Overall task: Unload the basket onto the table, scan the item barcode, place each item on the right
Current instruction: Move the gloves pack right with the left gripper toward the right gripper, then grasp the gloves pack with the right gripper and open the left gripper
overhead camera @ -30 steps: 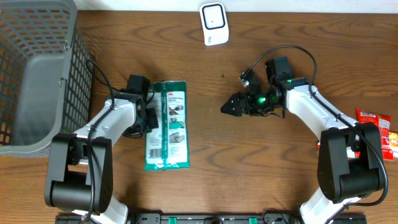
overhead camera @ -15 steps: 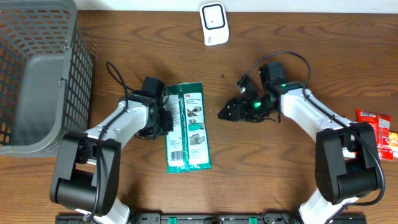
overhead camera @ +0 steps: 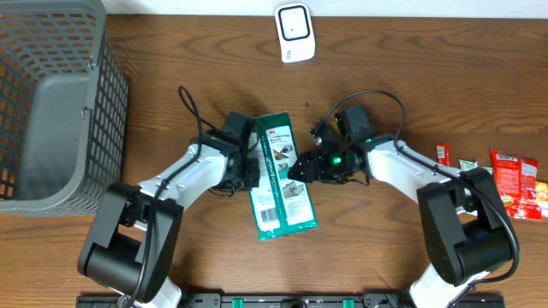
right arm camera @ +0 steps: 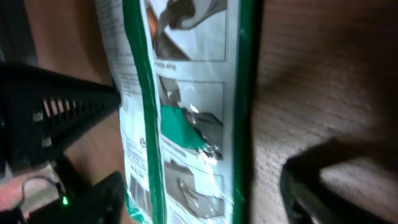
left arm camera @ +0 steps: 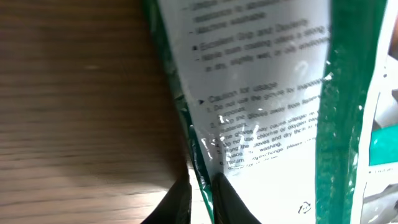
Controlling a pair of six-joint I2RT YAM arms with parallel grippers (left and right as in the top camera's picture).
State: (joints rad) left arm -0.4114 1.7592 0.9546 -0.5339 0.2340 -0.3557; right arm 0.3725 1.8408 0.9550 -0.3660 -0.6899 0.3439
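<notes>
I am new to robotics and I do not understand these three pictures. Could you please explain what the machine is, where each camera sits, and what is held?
The machine is two robot arms at a wooden table. One picture looks down from above; the other two come from cameras on each wrist. The left gripper pinches the edge of a flat green-and-white plastic packet, seen close in the left wrist view. The right gripper is open around the packet's other edge, not yet closed. Also there: a grey mesh basket, a small white scanner and red snack packets.
</notes>
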